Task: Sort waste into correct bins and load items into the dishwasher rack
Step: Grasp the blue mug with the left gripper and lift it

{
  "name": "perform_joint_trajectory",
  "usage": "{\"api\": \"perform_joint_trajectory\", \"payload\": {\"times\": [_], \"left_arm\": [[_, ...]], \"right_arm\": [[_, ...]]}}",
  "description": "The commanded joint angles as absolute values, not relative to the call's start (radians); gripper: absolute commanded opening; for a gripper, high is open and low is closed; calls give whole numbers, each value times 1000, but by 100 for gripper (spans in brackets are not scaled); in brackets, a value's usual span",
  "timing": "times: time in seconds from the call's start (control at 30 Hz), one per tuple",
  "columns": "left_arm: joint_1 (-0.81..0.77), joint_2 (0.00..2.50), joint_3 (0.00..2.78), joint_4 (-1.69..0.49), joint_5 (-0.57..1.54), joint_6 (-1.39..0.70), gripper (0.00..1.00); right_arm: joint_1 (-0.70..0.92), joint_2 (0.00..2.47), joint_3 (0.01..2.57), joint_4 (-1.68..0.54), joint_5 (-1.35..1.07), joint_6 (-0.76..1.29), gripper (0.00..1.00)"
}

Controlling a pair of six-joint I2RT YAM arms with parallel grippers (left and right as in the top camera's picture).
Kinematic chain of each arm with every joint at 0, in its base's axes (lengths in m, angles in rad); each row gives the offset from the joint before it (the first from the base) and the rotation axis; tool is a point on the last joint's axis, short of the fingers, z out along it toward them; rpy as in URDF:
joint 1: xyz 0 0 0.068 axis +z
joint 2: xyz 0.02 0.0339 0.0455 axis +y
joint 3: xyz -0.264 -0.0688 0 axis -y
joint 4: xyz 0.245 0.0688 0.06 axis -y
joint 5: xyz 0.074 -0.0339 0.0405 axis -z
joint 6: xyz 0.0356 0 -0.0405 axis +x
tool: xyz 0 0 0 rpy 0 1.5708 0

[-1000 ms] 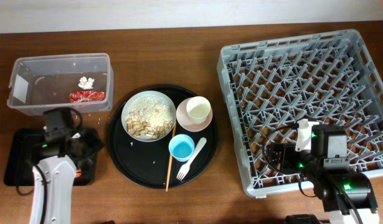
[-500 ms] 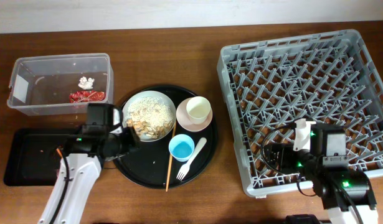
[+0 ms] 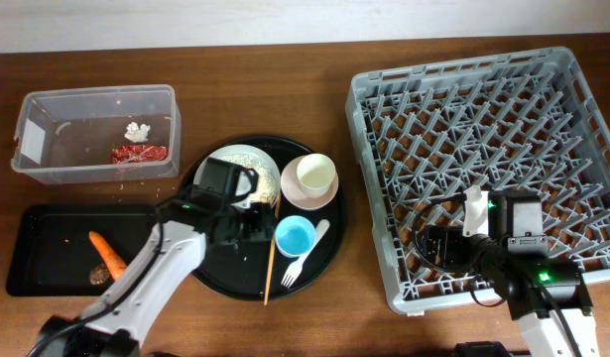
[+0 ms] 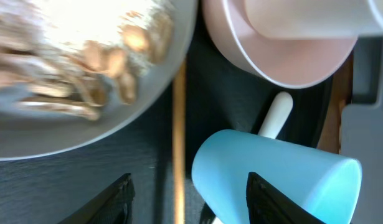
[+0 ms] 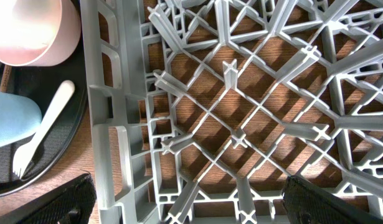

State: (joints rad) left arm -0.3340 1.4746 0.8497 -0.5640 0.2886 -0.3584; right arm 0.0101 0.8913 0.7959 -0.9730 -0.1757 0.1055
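Note:
The pale plate (image 3: 247, 162) with beige food scraps (image 4: 85, 62) sits on the round black tray, partly under my left arm. My left gripper (image 3: 257, 226) is open and empty low over the tray (image 4: 191, 202). The wooden chopstick (image 4: 177, 137) and the side of the blue cup (image 4: 272, 174) lie between its fingers. The cream cup (image 3: 312, 175) stands in the pink bowl (image 3: 297, 196). The white fork (image 3: 305, 253) lies beside the blue cup (image 3: 293, 236). My right gripper (image 3: 438, 246) is open and empty (image 5: 191, 208) over the front left corner of the dishwasher rack (image 3: 369, 89).
The clear tub (image 3: 47, 169) at back left holds the red wrapper (image 3: 139, 153) and the white scrap (image 3: 138, 129). The black rectangular tray (image 3: 47, 228) holds the carrot piece (image 3: 107, 251) and a small brown bit (image 3: 98, 275). The round black tray (image 3: 225, 278) stands between them and the rack.
My left arm has swung right from over the black rectangular tray to the round tray. The carrot now shows lying in the rectangular tray. The right arm has barely moved.

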Motion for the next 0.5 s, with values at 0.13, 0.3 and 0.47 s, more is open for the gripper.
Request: {"api": "perform_joint_trajectory", "payload": {"times": [0.13, 0.3, 0.47], "left_arm": [[-364, 1510, 854, -534, 310, -346, 57], [-364, 1509, 868, -537, 255, -346, 57], [-364, 1509, 939, -604, 216, -342, 57]], "right_arm": [[18, 890, 817, -974, -184, 113, 99], [18, 890, 817, -974, -184, 113, 99], [18, 890, 817, -974, -184, 113, 99]]}}
